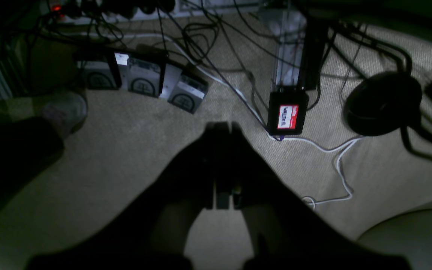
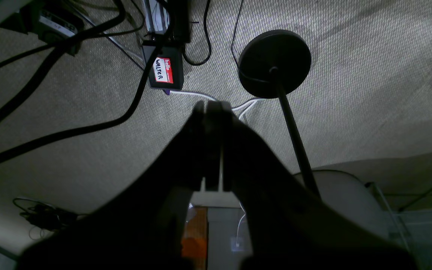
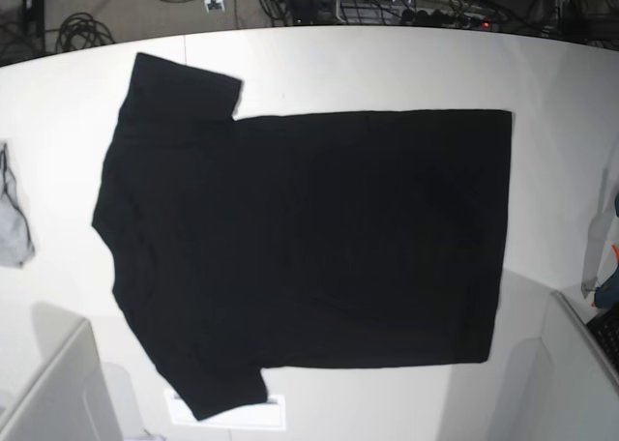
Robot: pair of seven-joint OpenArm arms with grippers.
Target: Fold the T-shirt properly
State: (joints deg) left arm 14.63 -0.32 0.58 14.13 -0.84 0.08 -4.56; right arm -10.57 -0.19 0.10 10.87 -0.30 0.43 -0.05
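Only in the base view: T-shirt (image 3: 309, 248) spread flat, plain black side up, across the middle of the white table (image 3: 387, 64). Sleeves toward that view's left edge, one reaching to the far left corner, the other to the near edge; straight hem toward the right edge. Small grey cloth (image 3: 14, 223) at the left edge, apart from the shirt. No arm or gripper over the table in this view.

Only in the wrist views: carpet (image 1: 133, 150), cables and gear, no tabletop and no shirt. Left gripper (image 1: 221, 129) dark against the carpet, fingers (image 1: 212, 165) pressed together, nothing seen between them. Beyond it a black box with a red label (image 1: 288, 114), a row of grey units (image 1: 143, 77), a white cable (image 1: 336, 165) and a round black base (image 1: 383, 103).

Right gripper (image 2: 213, 107) likewise dark, fingers (image 2: 201, 150) drawn together with only a thin bright slit between, nothing gripped. Same red-labelled box (image 2: 165, 71) ahead of it, and a round base with its pole (image 2: 274, 63) to the side; thick black cables (image 2: 51, 138) across the carpet.

Shirt nowhere near either pair of fingers: on the table, while both point at the carpet, away from it. No contact.
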